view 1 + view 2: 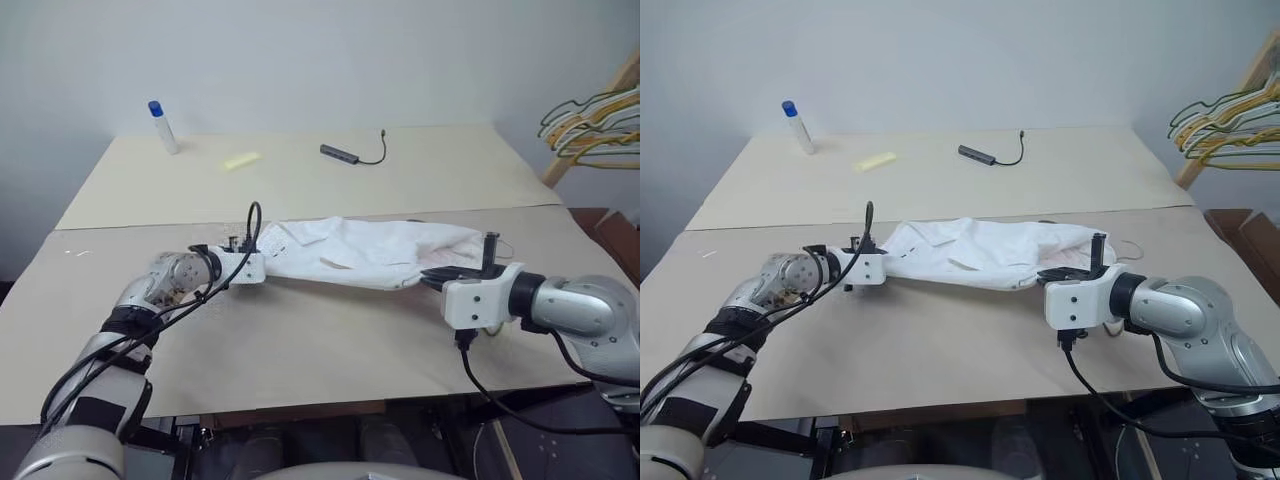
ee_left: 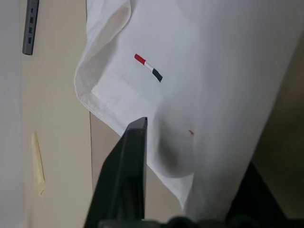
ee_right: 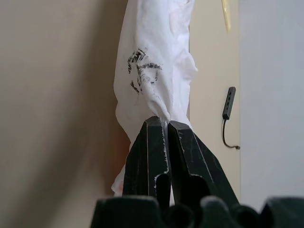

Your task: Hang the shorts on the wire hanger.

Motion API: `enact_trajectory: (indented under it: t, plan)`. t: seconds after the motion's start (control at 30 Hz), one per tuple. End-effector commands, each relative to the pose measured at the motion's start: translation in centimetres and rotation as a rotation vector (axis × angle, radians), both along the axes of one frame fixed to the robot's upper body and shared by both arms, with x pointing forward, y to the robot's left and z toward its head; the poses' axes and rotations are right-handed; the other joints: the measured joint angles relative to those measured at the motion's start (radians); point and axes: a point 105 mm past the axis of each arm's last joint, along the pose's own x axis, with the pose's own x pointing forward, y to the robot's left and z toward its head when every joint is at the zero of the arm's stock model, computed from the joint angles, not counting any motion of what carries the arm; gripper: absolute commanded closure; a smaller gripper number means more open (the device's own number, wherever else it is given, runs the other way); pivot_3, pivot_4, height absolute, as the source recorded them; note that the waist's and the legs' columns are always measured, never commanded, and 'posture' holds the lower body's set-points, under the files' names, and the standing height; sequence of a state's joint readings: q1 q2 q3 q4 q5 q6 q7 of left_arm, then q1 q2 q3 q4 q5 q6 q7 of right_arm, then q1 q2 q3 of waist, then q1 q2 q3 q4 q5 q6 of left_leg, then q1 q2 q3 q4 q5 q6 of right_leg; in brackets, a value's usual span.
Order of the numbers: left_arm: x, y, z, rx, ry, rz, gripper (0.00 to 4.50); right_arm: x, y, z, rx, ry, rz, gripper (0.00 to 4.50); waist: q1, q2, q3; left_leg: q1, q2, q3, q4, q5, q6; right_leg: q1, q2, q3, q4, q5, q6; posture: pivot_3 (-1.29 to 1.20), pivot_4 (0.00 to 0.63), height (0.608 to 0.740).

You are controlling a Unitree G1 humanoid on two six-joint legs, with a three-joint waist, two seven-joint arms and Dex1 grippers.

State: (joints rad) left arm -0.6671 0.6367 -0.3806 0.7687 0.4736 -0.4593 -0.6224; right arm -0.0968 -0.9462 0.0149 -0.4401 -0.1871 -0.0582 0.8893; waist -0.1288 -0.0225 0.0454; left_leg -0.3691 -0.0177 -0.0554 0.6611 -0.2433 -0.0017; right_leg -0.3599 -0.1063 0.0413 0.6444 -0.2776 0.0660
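- Shorts (image 1: 370, 250): white, with a small red, white and dark striped tag (image 2: 148, 67), a tiny red speck, and a black scribbled print (image 3: 142, 69).
- Table (image 1: 300, 340): pale beige top.
- Bottle (image 1: 163, 127), upper left of the frame: white with a blue cap.
- Sticky strip (image 1: 241, 160): pale yellow.
- Adapter (image 1: 340, 153): dark grey with a black cable.
- Hangers (image 1: 595, 125), upper right: green, yellow and light wood.
- Right gripper (image 3: 166, 124): black fingers.
- Left gripper (image 2: 164, 142): black.

White shorts (image 1: 365, 252) are stretched out crumpled across the table, little red-white-navy stripe tag on them, black scribble near one end.
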Motion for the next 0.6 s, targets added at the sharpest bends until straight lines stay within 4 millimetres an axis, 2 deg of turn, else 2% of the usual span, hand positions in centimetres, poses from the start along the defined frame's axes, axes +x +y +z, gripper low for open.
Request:
enact_trajectory:
  t: [0.03, 0.07, 0.2, 0.3, 0.4, 0.53, 0.6]
  plan:
    - [0.1, 1.1, 1.9, 0.012, -0.023, -0.026, 4.23, 0.3, -0.3, 1.0, 0.017, -0.029, 0.004, 4.5, -0.006, 0.0, 0.0, 0.0, 0.0, 0.0, 0.0, 0.0, 0.0, 0.0, 0.0, 0.0, 0.0, 0.0, 0.0, -0.24, 0.0, 0.74]
    - [-0.7, 1.8, 2.2, 0.028, 0.015, -0.056, 4.47, 0.4, -0.5, 0.9, 0.012, -0.023, 0.009, 4.5, -0.013, 0.0, 0.0, -0.001, 0.0, 0.0, 0.0, 0.0, 0.0, -0.001, 0.0, 0.0, 0.0, 0.0, 0.0, -0.24, 0.0, 0.74]
    - [-4.1, 3.9, 4.3, 0.064, 0.106, -0.173, 4.47, 0.9, -1.2, 1.1, 0.002, -0.024, 0.035, 4.5, -0.05, 0.0, 0.0, -0.006, 0.0, -0.001, 0.0, 0.0, -0.001, -0.008, 0.0, 0.001, 0.002, 0.0, 0.0, -0.22, 0.0, 0.74]
    - [-6.9, 4.8, 5.9, 0.058, 0.171, -0.219, 4.47, 1.3, -1.1, 1.2, 0.006, -0.026, 0.089, 4.5, -0.066, 0.0, 0.0, -0.007, 0.0, -0.006, 0.0, 0.0, -0.001, -0.01, -0.002, 0.003, 0.003, 0.0, 0.0, -0.19, 0.0, 0.74]
    - [-9.6, 4.8, 6.7, 0.045, 0.218, -0.248, 4.47, 0.5, -0.4, 0.7, 0.011, 0.036, 0.175, 4.5, -0.067, 0.0, 0.0, -0.005, 0.001, -0.006, -0.001, 0.0, -0.001, -0.009, -0.002, 0.003, 0.003, 0.0, 0.0, -0.17, 0.0, 0.74]
    - [-13.4, 4.2, 7.8, 0.01, 0.327, -0.284, 4.47, -1.7, 0.1, 0.1, 0.018, 0.214, 0.298, 4.5, -0.058, 0.001, 0.001, -0.005, 0.003, -0.006, -0.001, -0.001, 0.0, -0.009, -0.002, 0.003, 0.003, 0.0, 0.0, -0.15, 0.0, 0.74]
    - [-13.5, 3.9, 8.3, -0.036, 0.311, -0.271, 4.47, -1.3, 0.1, 0.6, 0.039, 0.234, 0.302, 4.5, -0.046, 0.002, 0.001, -0.004, 0.004, -0.006, -0.001, -0.001, 0.0, -0.008, -0.002, 0.004, 0.003, 0.0, 0.0, -0.14, 0.0, 0.74]
